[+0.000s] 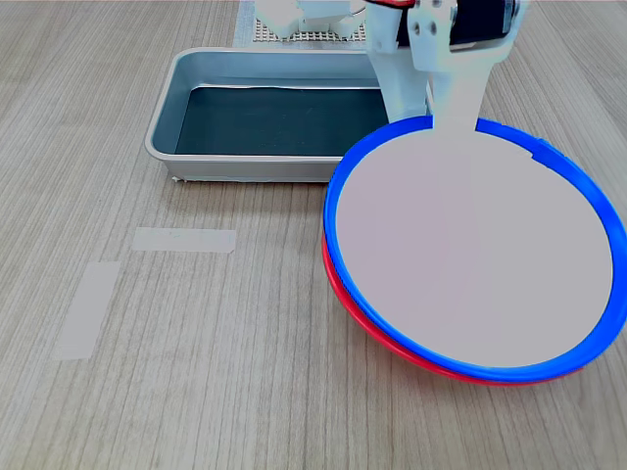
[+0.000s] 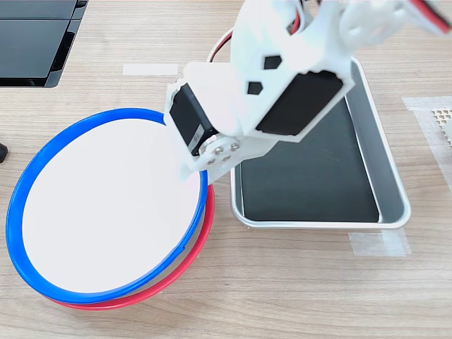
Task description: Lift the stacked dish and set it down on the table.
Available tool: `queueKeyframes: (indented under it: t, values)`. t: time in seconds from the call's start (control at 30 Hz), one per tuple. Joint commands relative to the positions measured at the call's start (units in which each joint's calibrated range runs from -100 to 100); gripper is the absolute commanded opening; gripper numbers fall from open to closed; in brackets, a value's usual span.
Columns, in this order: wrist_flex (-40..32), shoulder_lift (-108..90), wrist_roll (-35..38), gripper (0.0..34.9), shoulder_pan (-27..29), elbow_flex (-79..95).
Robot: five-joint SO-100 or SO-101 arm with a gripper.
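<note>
Both exterior views: blue-rimmed dish (image 1: 470,255) (image 2: 106,212) sits slightly offset atop a red-rimmed plate (image 1: 392,343) (image 2: 191,247) on the tabletop (image 1: 196,372) (image 2: 296,289).
White jaws meet the dish's rim beside the metal tray (image 1: 171,103) (image 2: 392,183); their grip cannot be told.

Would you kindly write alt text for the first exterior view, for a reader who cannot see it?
A white robot hand reaches down to the far rim of a blue-rimmed plate stacked on a red-rimmed plate on a wood-grain table. Behind them sits a grey metal tray with a dark floor, and pale tape strips lie at the first exterior view's left.
</note>
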Motion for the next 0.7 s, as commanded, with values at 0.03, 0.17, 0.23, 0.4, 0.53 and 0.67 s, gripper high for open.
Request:
queueKeyframes:
  t: [0.03, 0.17, 0.23, 0.4, 0.53, 0.67]
  values:
    - [-2.5, 1.0, -0.2, 8.9, -0.4, -1.8]
    - [-3.7, 2.1, -0.1, 0.3, -0.4, -1.7]
    - [-3.8, 2.4, -0.3, 0.3, -0.4, -2.0]
    - [-4.4, 0.8, -1.8, 0.0, -0.3, -2.8]
    - [-4.4, -2.3, -3.1, 0.0, -0.1, -3.9]
    - [-3.7, -8.6, -4.1, 0.0, 0.5, -3.5]
